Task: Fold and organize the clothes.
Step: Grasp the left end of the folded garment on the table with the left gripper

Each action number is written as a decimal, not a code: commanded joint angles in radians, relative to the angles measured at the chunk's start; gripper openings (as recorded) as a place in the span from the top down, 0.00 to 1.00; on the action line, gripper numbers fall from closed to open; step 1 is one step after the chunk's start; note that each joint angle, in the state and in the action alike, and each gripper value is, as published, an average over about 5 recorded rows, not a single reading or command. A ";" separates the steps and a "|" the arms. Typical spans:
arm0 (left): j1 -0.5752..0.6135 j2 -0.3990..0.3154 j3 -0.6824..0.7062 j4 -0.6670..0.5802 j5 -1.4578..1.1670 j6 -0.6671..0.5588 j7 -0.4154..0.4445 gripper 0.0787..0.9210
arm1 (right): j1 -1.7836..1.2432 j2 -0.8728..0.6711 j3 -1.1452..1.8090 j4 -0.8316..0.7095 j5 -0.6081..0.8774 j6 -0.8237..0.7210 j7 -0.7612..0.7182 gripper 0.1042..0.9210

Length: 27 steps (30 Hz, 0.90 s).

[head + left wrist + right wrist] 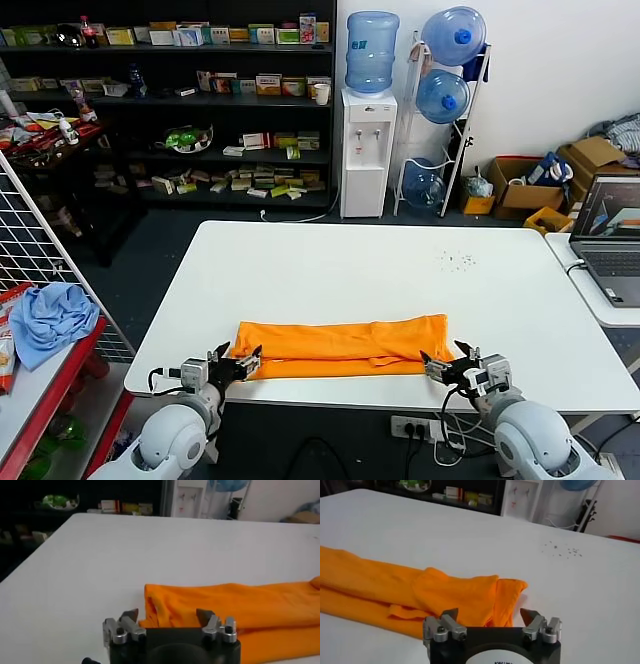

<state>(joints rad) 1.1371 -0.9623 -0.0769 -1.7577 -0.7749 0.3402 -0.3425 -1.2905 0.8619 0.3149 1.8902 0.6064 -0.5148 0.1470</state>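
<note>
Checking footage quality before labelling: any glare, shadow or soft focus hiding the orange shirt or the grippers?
Head view: even light, orange T-shirt sharp, shelves behind dim. Left wrist view: left gripper crisp, background shelves dark and blurred. Right wrist view: right gripper clear, faint shadow beside the shirt's folded end, no glare on the table.

White table (330, 265); water dispenser (367, 150) behind; laptop (610, 240) right; blue cloth (50, 315) left.

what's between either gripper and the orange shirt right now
Nothing visible. The left gripper sits open at one end of the folded orange T-shirt, and the right gripper sits open at the other end. The white table around the shirt holds no obstacle.
</note>
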 commanded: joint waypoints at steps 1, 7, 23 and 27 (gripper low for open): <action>-0.022 -0.030 -0.005 0.053 -0.066 0.007 -0.008 0.25 | -0.016 -0.002 0.008 0.021 0.002 -0.002 0.002 0.12; -0.023 -0.024 -0.008 0.048 -0.074 0.008 -0.004 0.46 | -0.025 0.000 0.012 0.031 0.003 -0.007 0.002 0.12; -0.048 0.033 -0.015 0.052 -0.048 0.013 0.023 0.94 | -0.054 0.010 0.034 0.071 0.011 -0.012 0.010 0.12; -0.087 0.114 -0.042 0.067 -0.047 0.016 0.028 0.95 | -0.063 0.012 0.042 0.081 0.010 -0.009 0.012 0.12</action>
<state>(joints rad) 1.0925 -0.9454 -0.0968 -1.7057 -0.8246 0.3547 -0.3198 -1.3461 0.8741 0.3528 1.9618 0.6166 -0.5249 0.1589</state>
